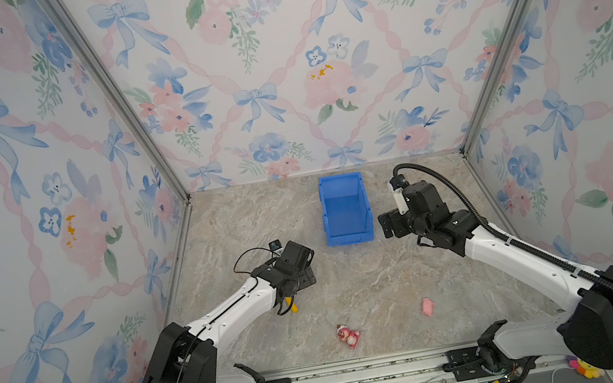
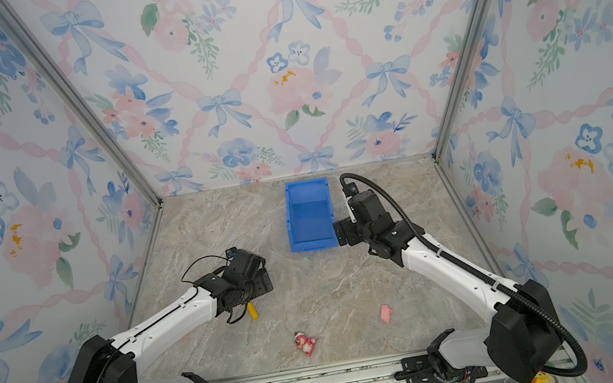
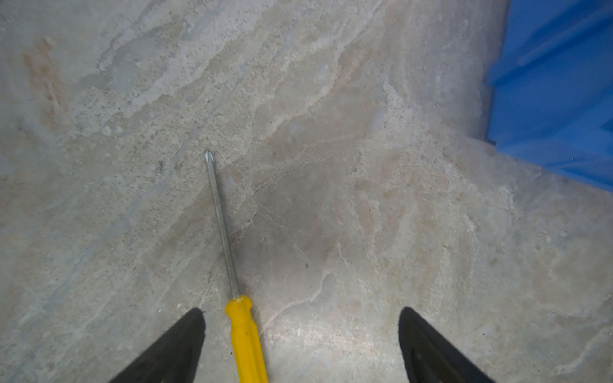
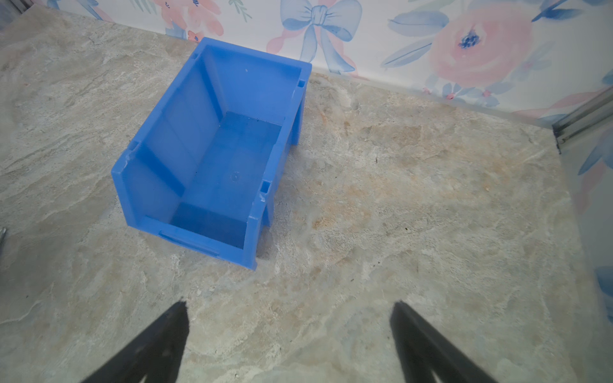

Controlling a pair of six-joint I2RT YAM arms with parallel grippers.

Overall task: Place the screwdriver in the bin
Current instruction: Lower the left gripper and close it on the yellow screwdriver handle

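Tapered blk left jaws astride slim yellow-handled screwdriver (image 3: 240, 318)

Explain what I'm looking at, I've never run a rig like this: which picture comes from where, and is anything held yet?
Two robot arms work at a stone-patterned table. Both top views look down on the whole scene; the other two pictures come from a camera on each wrist, looking out ahead of that arm. The left fingers are open, and the screwdriver lies on the table between them, not gripped. The right fingers are open and empty, facing the empty blue bin. A small pink toy and a pink scrap lie toward the front edge. Nothing is held.
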